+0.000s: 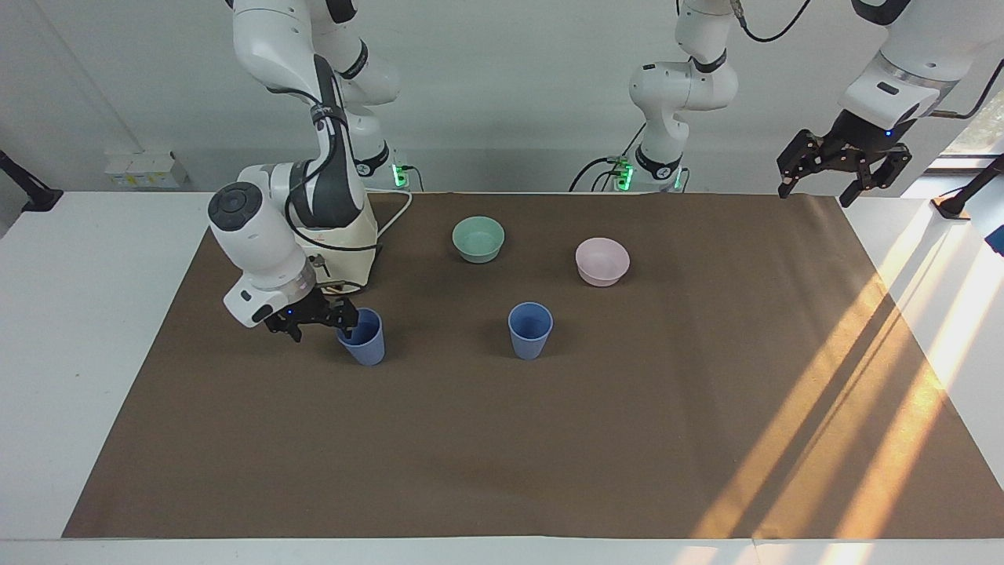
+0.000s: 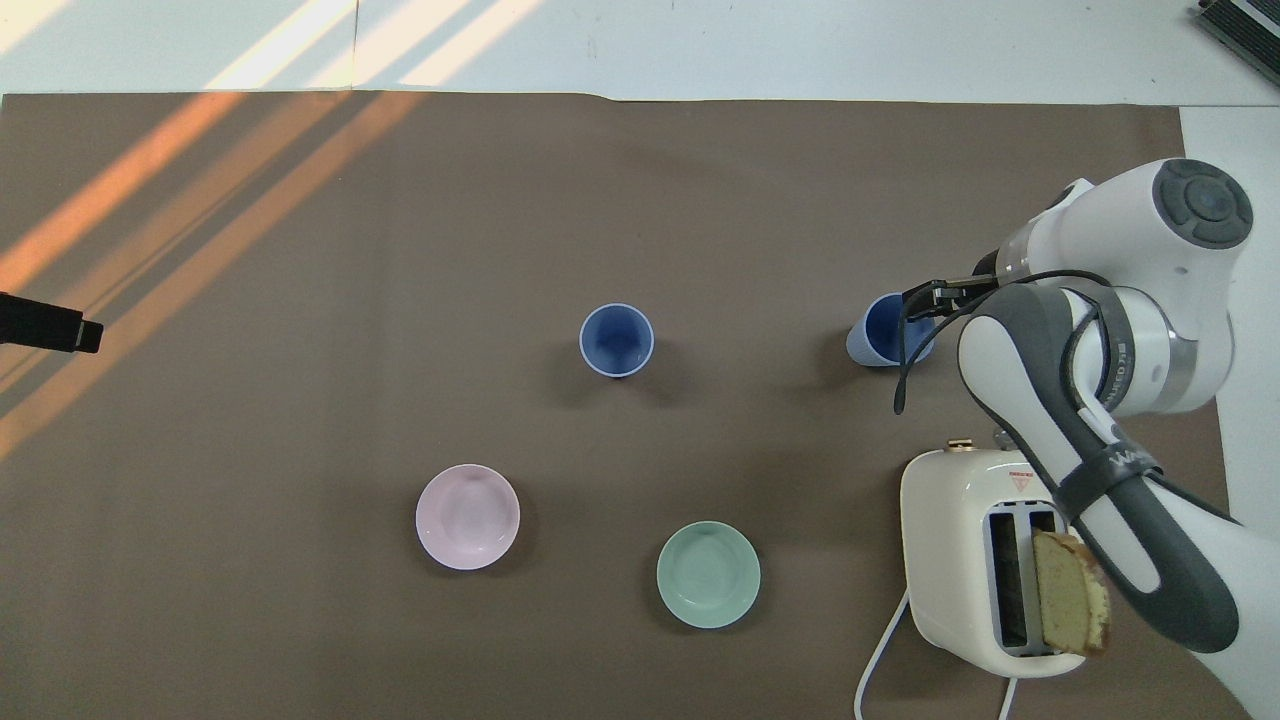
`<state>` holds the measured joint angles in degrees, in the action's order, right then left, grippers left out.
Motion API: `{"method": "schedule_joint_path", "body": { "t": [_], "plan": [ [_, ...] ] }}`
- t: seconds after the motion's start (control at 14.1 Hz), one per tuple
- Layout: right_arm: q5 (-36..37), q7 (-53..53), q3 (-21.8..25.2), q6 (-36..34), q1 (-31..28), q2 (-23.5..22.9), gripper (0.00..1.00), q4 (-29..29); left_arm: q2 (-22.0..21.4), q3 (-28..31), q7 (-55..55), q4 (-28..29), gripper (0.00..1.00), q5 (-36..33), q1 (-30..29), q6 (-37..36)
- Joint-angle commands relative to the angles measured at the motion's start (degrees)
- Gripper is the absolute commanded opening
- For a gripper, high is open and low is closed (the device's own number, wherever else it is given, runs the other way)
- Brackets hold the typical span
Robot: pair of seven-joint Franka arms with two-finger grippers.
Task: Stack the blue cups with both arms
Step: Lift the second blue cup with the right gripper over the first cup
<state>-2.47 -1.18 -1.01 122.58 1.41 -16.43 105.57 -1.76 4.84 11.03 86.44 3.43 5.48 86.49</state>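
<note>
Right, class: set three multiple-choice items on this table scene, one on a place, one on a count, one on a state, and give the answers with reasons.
1. The right gripper is at:
A. the mint-green bowl
B. the blue cup by the toaster
C. the pale pink bowl

2. Blue cups on the table:
A. one
B. two
C. three

3. The cups are:
A. stacked
B. tipped over
C. upright and apart

Answers: B, its fingers reach that cup's rim; B, a second blue cup stands mid-table; C, both stand separately while the left gripper waits raised.

Uneven indoor light, sharp focus throughout.
Warm orange sunlight is cast in diagonal streaks across the brown mat (image 1: pixel 863 392) at the left arm's end; soft shadows are thrown beside objects.
</note>
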Motion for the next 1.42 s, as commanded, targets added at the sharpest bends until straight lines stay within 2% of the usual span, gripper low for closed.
{"method": "schedule_joint_path", "body": {
  "t": [0.0, 0.07, 0.14, 0.21, 0.28, 0.5, 0.71, 0.92, 1.06, 1.35],
  "plan": [
    [0.2, 0.7, -0.2, 1.4, -0.1, 0.2, 1.00, 1.0, -1.3, -0.2, -2.1, 1.3, 1.00, -0.4, 0.3, -1.0],
    [0.2, 0.7, -0.3, 1.4, 0.0, 0.2, 0.78, 1.0, -1.3, -0.2, -2.4, 1.4, 1.00, -0.4, 0.4, -1.1],
    [0.2, 0.9, -0.3, 1.4, 0.2, 0.2, 0.34, 1.0, -1.5, -0.2, -2.4, 1.5, 1.00, -0.4, 0.4, -1.1],
    [0.2, 0.6, -0.3, 1.4, 0.3, 0.2, 0.13, 1.0, -1.5, -0.2, -2.3, 1.5, 1.00, -0.4, 0.4, -1.1],
    [0.2, 0.6, -0.3, 1.3, 0.3, 0.2, 0.00, 1.0, -1.4, -0.2, -2.3, 1.4, 1.00, -0.4, 0.4, -0.9],
    [0.2, 0.7, -0.8, 0.7, 0.3, 0.2, 0.00, 0.7, -1.3, -0.2, -2.2, 1.2, 1.00, -0.4, -0.2, -0.4],
    [0.1, 3.0, -1.1, -0.4, 3.0, 0.4, 0.00, -0.8, -1.3, 0.0, -2.2, 1.1, 1.00, -0.4, -0.4, 0.1],
    [0.0, 7.8, -1.7, -10.3, 4.4, 1.2, 0.00, -8.2, -1.3, 0.1, -2.2, 1.2, 1.00, -0.5, -0.4, -0.2],
    [0.0, 12.5, -3.9, -16.1, 4.7, 1.3, 0.00, -13.9, -1.3, 0.0, -2.2, 1.2, 1.00, -0.5, -0.3, -0.2],
    [0.5, 24.8, -9.9, -19.3, 5.6, 1.2, 0.00, -19.7, -1.3, 0.0, -2.2, 1.3, 1.00, -0.6, -0.3, -0.3]
  ]
}}
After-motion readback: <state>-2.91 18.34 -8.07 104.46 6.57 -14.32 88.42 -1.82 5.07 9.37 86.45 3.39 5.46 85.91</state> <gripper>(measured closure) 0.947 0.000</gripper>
